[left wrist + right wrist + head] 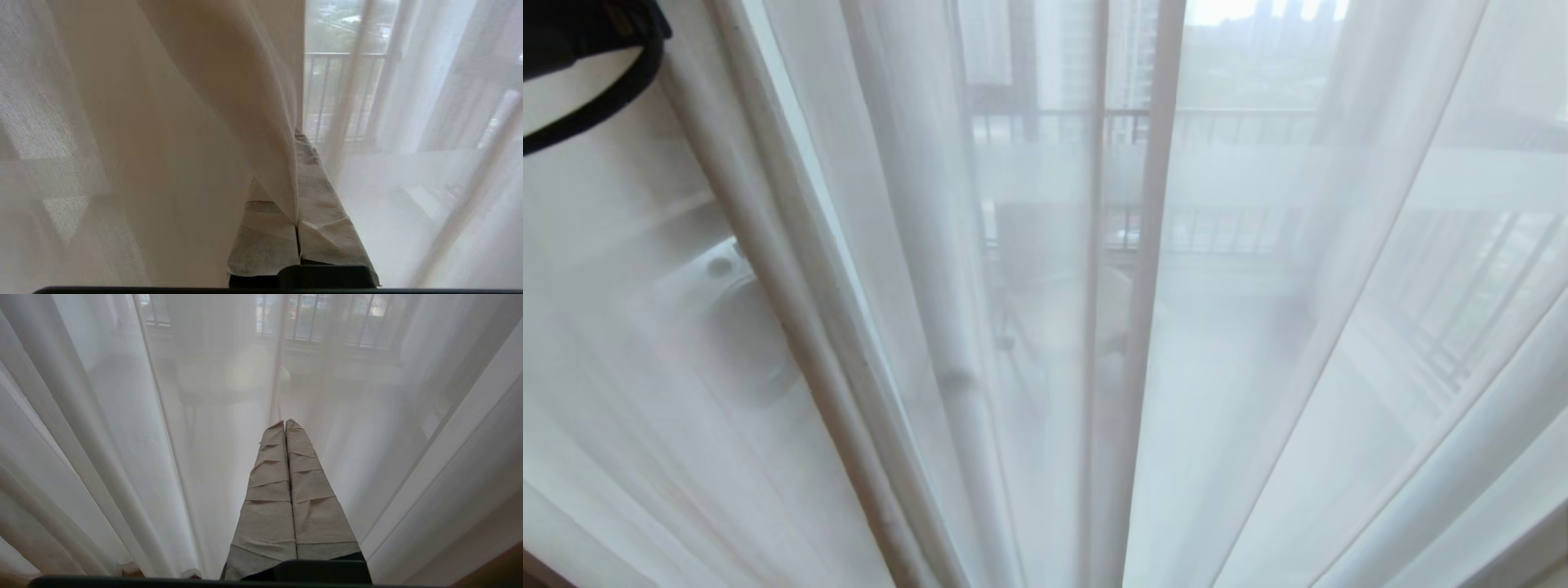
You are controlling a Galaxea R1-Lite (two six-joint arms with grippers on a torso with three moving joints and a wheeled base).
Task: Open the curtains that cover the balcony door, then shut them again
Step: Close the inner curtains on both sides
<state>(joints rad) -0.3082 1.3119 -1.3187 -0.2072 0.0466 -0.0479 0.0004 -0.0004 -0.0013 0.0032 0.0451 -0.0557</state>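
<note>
The thin, see-through white sheer curtains (1258, 327) hang in folds across our whole view, the balcony railing (1217, 122) dim behind them; our left gripper (300, 163) is clenched on a curtain fold; our right gripper (285, 426) is clenched empty, just short of the sheer.

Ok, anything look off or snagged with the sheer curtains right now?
One thing: in the left wrist view a fold of the sheer curtain lies draped over the shut left gripper, pinched into the seam between its fingers. The right gripper is shut too and hangs bare before the sheers. No tears show.
</note>
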